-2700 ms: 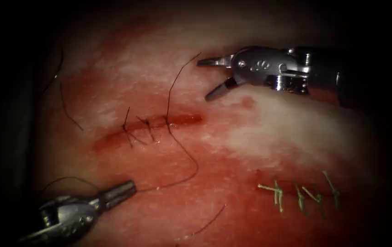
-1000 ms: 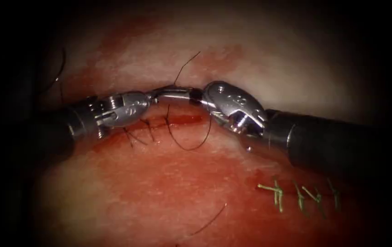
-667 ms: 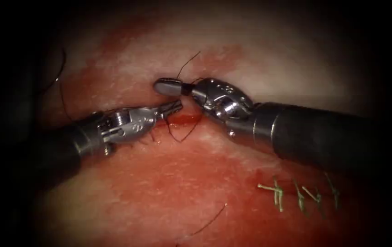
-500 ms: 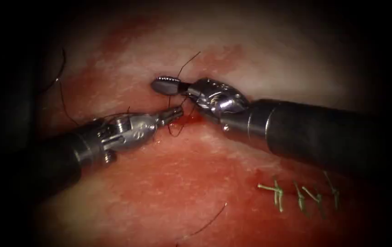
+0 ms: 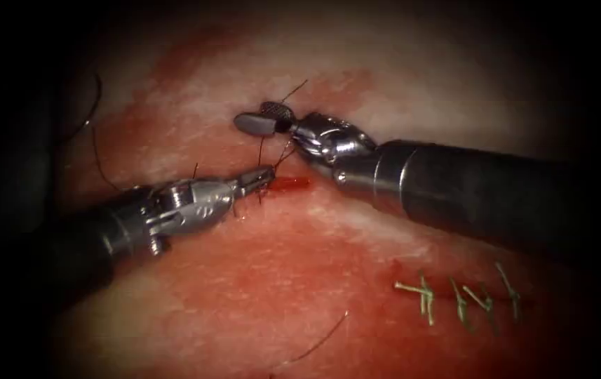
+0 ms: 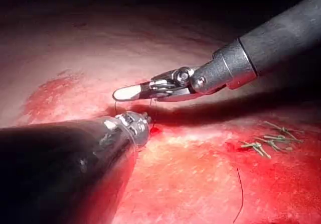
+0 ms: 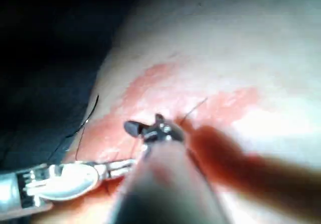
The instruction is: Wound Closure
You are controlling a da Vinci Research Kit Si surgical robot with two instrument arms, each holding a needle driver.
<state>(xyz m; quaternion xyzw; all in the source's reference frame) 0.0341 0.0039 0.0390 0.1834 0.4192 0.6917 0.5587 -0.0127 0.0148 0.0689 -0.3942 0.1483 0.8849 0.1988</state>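
1. The left claw comes in from the lower left. Its two jaws are pressed tight together. They pinch the dark thread right at their tip.
2. This tip sits low on the tissue, right at the cut. It is just left of the small wet patch of red fluid in the cut.
3. The right claw comes in from the right, above the cut. Its jaws are a little way apart, like a small beak. One jaw lies flat and the other tips up, so its rough inner face shows.
4. The thread runs up from the left claw, close by the right claw's jaws, and on past them as a thin tail. I cannot tell if the right claw touches it or has hold of anything.
5. In the left wrist view, the right claw is just above the left claw. Thin thread hangs between them.
6. I cannot tell where the needle is.
7. The cut is a short red line across the pink tissue. The part to the left is under the left claw.
8. A row of green stitches sits well off to the lower right. A loose bit of dark thread lies on the tissue below.
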